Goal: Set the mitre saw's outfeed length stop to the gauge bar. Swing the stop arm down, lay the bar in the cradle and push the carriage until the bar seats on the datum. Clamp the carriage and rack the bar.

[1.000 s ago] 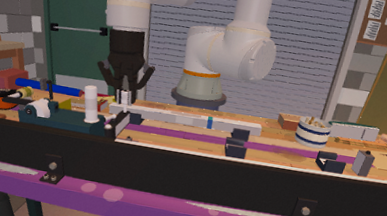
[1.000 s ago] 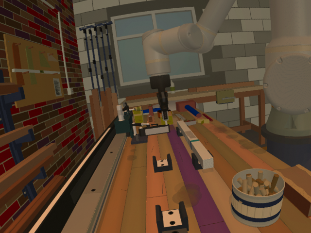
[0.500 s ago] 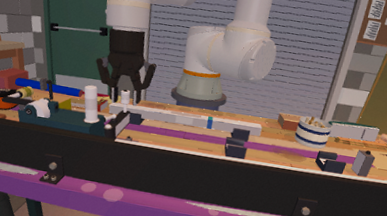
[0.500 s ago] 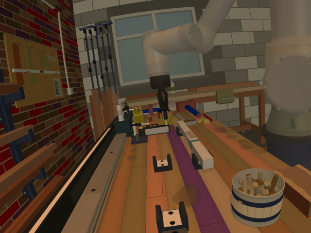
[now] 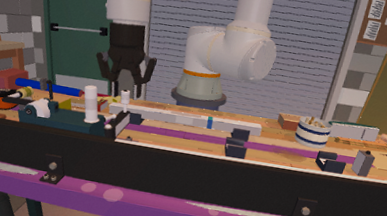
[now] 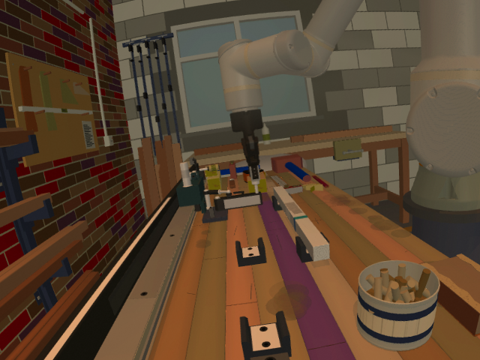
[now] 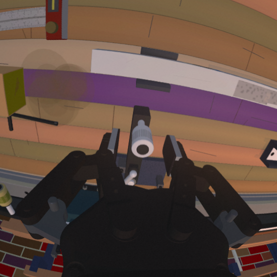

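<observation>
The stop arm (image 6: 237, 201) lies swung down across the bench from the dark green carriage (image 5: 63, 119) at the rail's left end, with its white knurled knob (image 7: 142, 139) standing up at its outer end. My gripper (image 5: 123, 87) hangs just above that knob, open and holding nothing. The white gauge bar (image 5: 186, 118) with a blue band rests on its two dark rack blocks behind the purple strip. Two empty cradle blocks (image 6: 251, 252) (image 6: 264, 338) sit in line along the bench to the right of the arm. A white clamp handle (image 5: 89, 103) stands upright on the carriage.
A striped tub of dowels (image 6: 396, 302) stands toward the bench's right end, near the gauge bar's far tip. The long black rail (image 5: 234, 175) runs along the bench's front edge. Tape measure, blocks and small tools crowd the bench left of the carriage (image 5: 3, 97).
</observation>
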Motion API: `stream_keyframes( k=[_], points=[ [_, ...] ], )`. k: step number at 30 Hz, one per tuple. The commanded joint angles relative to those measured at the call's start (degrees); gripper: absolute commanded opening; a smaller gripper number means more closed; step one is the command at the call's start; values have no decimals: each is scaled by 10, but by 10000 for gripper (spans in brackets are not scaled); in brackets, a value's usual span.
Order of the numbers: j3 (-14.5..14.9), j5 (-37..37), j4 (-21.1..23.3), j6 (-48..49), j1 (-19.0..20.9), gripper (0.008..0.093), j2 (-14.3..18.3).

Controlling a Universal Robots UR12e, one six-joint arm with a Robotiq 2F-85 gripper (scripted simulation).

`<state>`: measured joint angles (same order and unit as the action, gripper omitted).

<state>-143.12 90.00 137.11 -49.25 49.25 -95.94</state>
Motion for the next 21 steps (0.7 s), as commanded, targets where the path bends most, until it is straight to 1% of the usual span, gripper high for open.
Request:
stream_keyframes(
  k=[1,12,16,21],
  points=[
    [3,0,-6,0,0,530,-5],
    [32,0,-85,0,0,530,-55],
    [37,0,-99,0,0,530,-63],
    [38,0,-103,0,0,530,-65]
  ],
)
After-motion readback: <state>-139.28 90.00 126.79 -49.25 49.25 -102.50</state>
